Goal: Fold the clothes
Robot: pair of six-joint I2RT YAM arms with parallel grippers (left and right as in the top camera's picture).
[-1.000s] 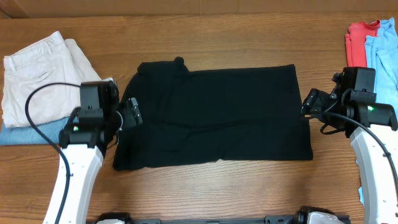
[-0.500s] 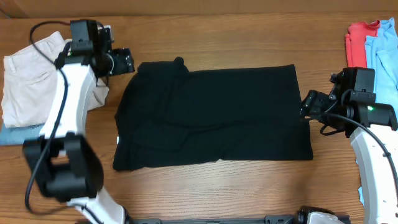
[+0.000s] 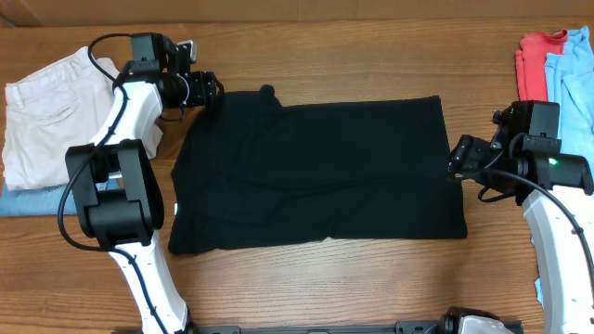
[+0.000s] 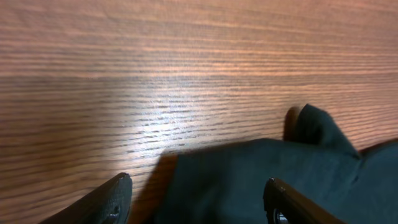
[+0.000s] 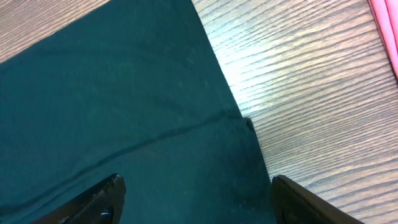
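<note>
Nearest me, the black T-shirt (image 3: 316, 172) lies spread flat across the middle of the worktop (image 3: 306, 288), its lower hem running parallel to the near edge.

At its right side I have the right fingers (image 3: 461, 154) well above the cloth. From overhead I can't judge their gap. The right wrist view settles it: the right fingers (image 5: 106, 196) stand wide apart, holding nothing, with dark fabric (image 5: 124, 106) and its creased side edge below them. That view also catches a red sliver (image 5: 387, 25) at its corner.

Towards the left edge sit the cream trousers (image 3: 56, 111) on top of blue jeans (image 3: 37, 197).

Further back, the left fingers (image 3: 206, 89) hover at the shirt's far left corner. The left wrist view shows them (image 4: 115, 199) spread and empty above the cloth (image 4: 261, 174), with a small bump of fabric (image 4: 317, 124) beyond them.

At the far right corner lie the red shirt (image 3: 538, 60) and light blue shirt (image 3: 571, 93), seen only in part even from overhead.
</note>
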